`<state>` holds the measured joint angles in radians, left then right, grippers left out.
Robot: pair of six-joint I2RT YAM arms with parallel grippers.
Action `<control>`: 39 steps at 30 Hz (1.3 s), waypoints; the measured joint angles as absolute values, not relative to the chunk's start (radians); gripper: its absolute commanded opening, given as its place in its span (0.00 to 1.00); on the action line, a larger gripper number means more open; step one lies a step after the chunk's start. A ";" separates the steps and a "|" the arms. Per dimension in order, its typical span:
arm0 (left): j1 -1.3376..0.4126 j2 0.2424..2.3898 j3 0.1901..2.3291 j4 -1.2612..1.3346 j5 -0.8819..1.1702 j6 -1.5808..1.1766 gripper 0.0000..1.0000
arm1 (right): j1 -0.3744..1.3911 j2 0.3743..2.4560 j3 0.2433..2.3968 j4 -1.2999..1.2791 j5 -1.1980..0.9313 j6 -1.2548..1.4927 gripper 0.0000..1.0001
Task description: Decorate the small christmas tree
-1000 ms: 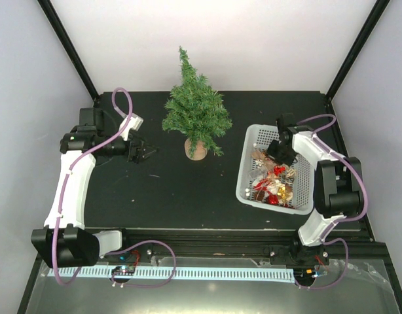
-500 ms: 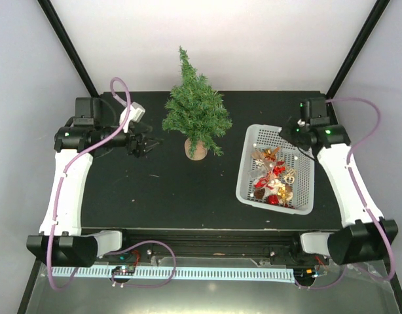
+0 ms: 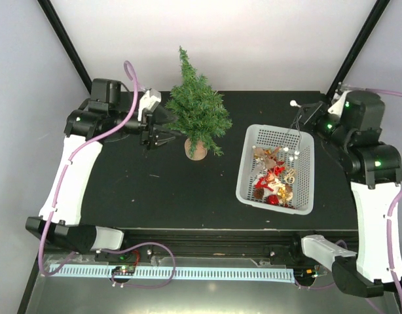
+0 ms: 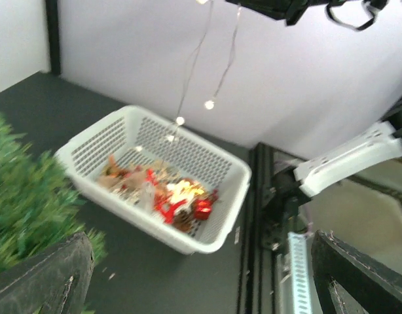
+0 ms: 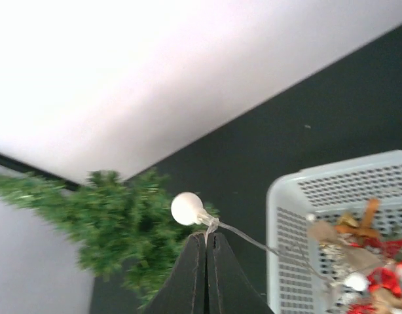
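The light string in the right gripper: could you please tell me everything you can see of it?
The light string is a thin, clear-looking wire carrying small round white bulbs. The right gripper is shut on the wire just below the end bulb, holding it raised above the table. From there the wire hangs down, with several bulbs spaced along it, into the white basket, where its lower part lies among the ornaments.
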<state>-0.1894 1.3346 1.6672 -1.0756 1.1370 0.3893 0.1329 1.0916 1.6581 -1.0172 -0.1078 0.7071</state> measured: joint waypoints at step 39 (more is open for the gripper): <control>-0.714 1.691 1.793 -0.739 1.100 0.344 0.87 | 0.135 1.084 2.045 -0.810 -0.860 0.932 0.01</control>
<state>-0.7136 1.6905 1.7927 -0.7387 1.1004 0.3443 0.1349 1.0843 2.0445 -0.8101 -0.8597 0.9321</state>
